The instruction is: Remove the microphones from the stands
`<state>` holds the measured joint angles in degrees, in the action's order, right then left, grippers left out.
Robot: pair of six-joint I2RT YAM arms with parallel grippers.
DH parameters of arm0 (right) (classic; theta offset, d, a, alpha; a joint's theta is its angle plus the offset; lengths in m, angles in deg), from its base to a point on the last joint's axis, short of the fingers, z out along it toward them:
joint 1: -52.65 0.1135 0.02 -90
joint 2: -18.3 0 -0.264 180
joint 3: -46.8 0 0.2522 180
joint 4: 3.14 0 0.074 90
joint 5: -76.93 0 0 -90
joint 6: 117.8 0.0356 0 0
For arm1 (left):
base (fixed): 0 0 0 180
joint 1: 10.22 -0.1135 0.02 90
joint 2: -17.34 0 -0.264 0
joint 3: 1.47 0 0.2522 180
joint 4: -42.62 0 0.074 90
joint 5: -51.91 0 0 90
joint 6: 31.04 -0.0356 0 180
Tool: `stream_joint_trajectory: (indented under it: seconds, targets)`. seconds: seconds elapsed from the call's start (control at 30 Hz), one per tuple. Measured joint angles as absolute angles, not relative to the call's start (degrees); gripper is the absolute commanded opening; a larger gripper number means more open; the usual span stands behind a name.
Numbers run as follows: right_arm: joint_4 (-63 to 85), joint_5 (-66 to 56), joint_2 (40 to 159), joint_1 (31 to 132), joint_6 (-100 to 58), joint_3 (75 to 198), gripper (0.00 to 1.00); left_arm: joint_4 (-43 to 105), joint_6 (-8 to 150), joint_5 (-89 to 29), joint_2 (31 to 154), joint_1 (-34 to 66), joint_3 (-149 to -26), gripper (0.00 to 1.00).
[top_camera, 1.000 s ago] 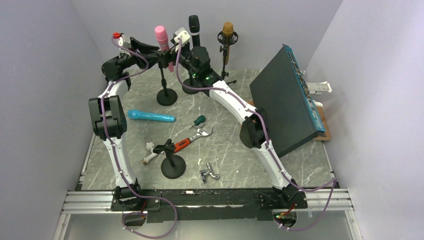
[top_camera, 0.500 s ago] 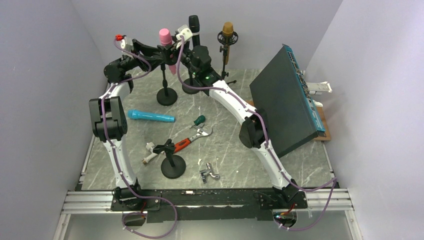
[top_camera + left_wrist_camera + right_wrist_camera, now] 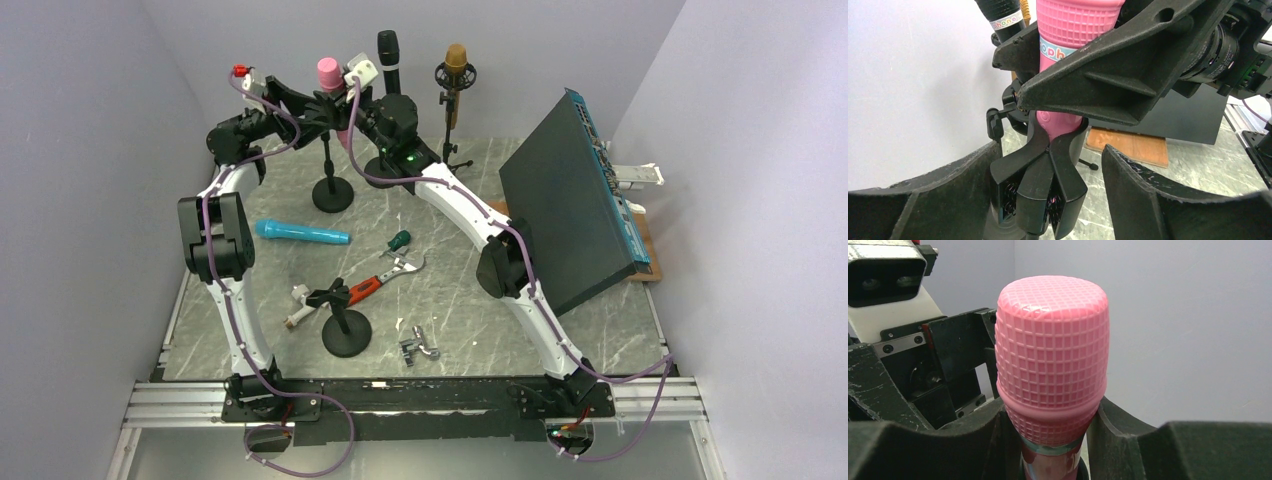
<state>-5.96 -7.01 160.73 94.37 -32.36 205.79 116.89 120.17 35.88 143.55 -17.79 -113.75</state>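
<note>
The grasp looks made and the pull is next. The pink plastic microphone with a gridded dome head [image 3: 1052,360] stands upright at the rear of the grey marbled surface [image 3: 460,290]. Its tapered, glossy handle is pinched in the black sprung clip [image 3: 1040,185] on top of the thin black stand with a round disc base [image 3: 333,192]. The right fingers [image 3: 1148,450] sit narrow against the neck just under the head, one on each side, and seem to hold it, though how firmly cannot be read from here. The left fingers [image 3: 948,200] stand wide on either side of the clip, touching nothing. The next move likely calls for a straight lift along the handle, so the taper slides out of the clip. The head's flared rim should give the matte, hard fingers a ledge to pull against. The light stand may rise or tip with it unless the left fingers steady the clip.
</note>
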Motion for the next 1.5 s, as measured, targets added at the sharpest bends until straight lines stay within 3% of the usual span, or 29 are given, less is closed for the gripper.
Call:
stream_joint_trajectory:
  seconds: [0.23,0.57,0.8,0.87,0.97,1.03,1.07,1.13,1.2,1.33,1.43,1.5]
  targets:
    - [-5.9,-6.9,160.7,94.3,-32.6,205.7,0.00,116.9,121.7,37.1,143.6,-18.3,-113.8,0.86]
    - [-6.3,-6.3,160.7,93.9,-32.3,205.3,0.00,116.8,122.2,37.1,144.0,-18.6,-115.3,0.69]
    - [-6.4,-5.8,160.7,93.8,-32.1,205.3,0.00,116.9,122.2,37.6,144.9,-18.8,-115.5,0.78]
    - [-6.4,-5.8,160.7,93.6,-32.0,205.3,0.00,116.9,122.2,37.8,145.3,-18.7,-115.5,0.75]
    - [-6.4,-5.8,160.7,93.5,-31.9,205.3,0.00,116.8,122.3,38.0,145.8,-18.8,-115.5,0.55]
    - [-6.4,-5.6,160.7,93.5,-31.7,205.3,0.00,116.8,121.8,38.0,145.9,-18.8,-115.5,0.49]
    - [-6.5,-5.7,160.7,93.6,-31.6,205.3,0.00,116.9,121.5,38.2,145.9,-18.8,-115.5,0.54]
    - [-6.4,-5.6,160.7,93.6,-31.7,205.3,0.00,117.0,121.1,38.0,145.9,-18.8,-115.5,0.74]
    - [-6.3,-5.3,160.7,93.5,-31.6,205.3,0.00,116.8,121.2,37.5,145.9,-18.8,-115.5,0.80]
    - [-6.2,-5.4,160.7,93.5,-31.6,205.3,0.00,116.8,121.0,36.6,145.9,-18.8,-115.4,0.81]
    - [-6.2,-5.4,160.7,93.4,-31.6,205.3,0.00,116.8,120.8,36.6,145.9,-18.6,-115.4,0.70]
    - [-6.2,-5.3,160.7,93.5,-31.6,205.3,0.00,116.8,120.8,36.6,145.9,-18.6,-115.4,0.70]
